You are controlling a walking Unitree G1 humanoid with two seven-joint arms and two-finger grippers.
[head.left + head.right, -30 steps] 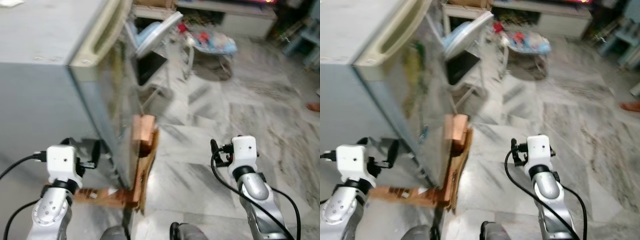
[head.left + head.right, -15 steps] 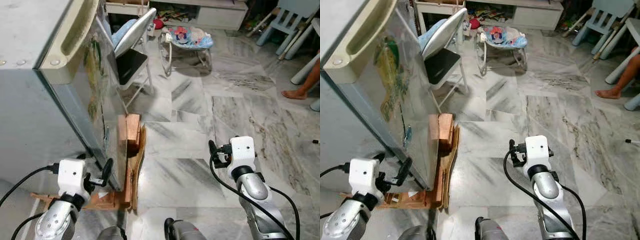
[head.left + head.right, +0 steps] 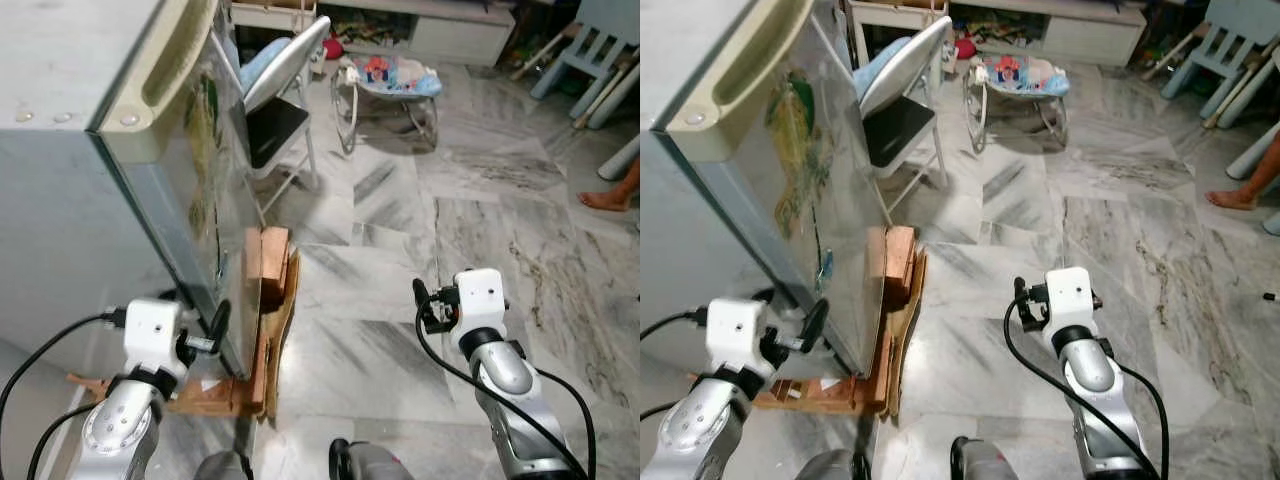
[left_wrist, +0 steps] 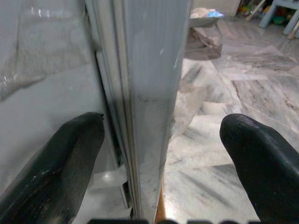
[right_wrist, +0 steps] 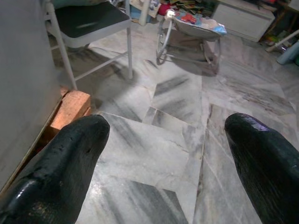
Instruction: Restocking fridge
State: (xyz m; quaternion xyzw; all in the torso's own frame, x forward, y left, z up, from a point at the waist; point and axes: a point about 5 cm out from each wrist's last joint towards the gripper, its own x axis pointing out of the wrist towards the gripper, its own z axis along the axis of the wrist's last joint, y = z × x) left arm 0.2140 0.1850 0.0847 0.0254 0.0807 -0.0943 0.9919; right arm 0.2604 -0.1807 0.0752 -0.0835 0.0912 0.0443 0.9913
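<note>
At the lower corner of the fridge [image 3: 120, 190], the left end effector [image 4: 159, 154] stands spread wide, one black finger on each side of the door's edge; whether either finger presses the metal cannot be told. From the head views its fingers [image 3: 217, 322] sit low against the fridge's near corner, just above the wooden blocks [image 3: 262, 270] and the flattened cardboard [image 3: 285, 330] on which the fridge stands. Out over the marble floor [image 3: 400, 260] to the right, the right end effector [image 5: 163, 154] also has its fingers well apart and holds nothing, touching nothing. Compared with half a second ago, the left end effector has moved slightly down and to the side, while the right one has hardly shifted; the whole scene has slid slightly, so the camera has moved. Beyond the fridge stand a folding chair [image 3: 900, 110] and, farther off, a baby bouncer [image 3: 1015, 75]. A person's bare foot [image 3: 1232, 198] shows at the far right, the leg cut by the frame. Nothing of the fridge's inside can be seen, and its top is cut off.
</note>
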